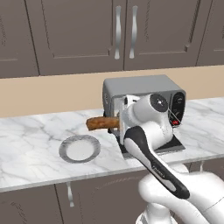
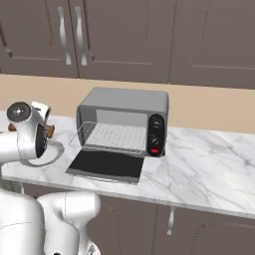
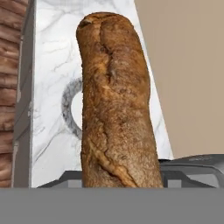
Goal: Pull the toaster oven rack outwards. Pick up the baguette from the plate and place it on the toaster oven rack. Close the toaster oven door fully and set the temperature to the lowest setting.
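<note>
Our two-finger gripper holds the short brown crusty baguette lifted near the round grey speckled plate. The loaf's long axis points left, away from the silver wire rack, pulled out over the dropped door, to our right.

1 toaster oven, 1 rack, 1 baguette, 1 plate, 2 upper cabinet handles

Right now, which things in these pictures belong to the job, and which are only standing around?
Job: baguette, held in the gripper; plate; toaster oven; toaster oven rack, pulled out; toaster oven door, open.

Just there: marble counter; upper cabinets.
</note>
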Motion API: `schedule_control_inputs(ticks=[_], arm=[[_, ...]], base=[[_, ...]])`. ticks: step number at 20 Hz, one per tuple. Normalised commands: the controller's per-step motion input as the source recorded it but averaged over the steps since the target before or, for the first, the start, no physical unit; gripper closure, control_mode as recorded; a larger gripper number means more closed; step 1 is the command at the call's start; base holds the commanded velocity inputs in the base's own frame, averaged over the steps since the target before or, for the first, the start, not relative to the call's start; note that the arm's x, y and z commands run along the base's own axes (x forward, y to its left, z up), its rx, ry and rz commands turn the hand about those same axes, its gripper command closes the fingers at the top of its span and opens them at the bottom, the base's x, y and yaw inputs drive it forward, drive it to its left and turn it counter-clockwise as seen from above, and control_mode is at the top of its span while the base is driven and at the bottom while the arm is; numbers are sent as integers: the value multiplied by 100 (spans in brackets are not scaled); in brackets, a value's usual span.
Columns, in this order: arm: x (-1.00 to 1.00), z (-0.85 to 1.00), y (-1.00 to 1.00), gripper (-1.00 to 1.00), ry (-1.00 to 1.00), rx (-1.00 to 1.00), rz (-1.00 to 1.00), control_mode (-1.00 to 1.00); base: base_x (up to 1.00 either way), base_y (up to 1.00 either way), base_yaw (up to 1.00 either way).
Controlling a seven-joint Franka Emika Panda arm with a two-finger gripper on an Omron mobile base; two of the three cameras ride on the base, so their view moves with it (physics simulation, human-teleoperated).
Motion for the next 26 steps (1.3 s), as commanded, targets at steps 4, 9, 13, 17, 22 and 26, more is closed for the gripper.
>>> schedule_control_inputs(ticks=[4, 9, 13, 17, 22, 26], arm=[[-8, 9, -78, 100, -5, 2, 16, -100], [0, 0, -81, 100, -11, 0, 11, -100], [0, 0, -79, 100, -9, 0, 4, -100], [4, 0, -68, 100, 0, 0, 0, -100], [0, 2, -49, 100, -1, -9, 0, -100], [6, 0, -6, 100, 0, -9, 0, -100]], base=[[0, 0, 0], [0, 0, 0], [0, 0, 0], [0, 0, 0], [0, 0, 0], [0, 0, 0]])
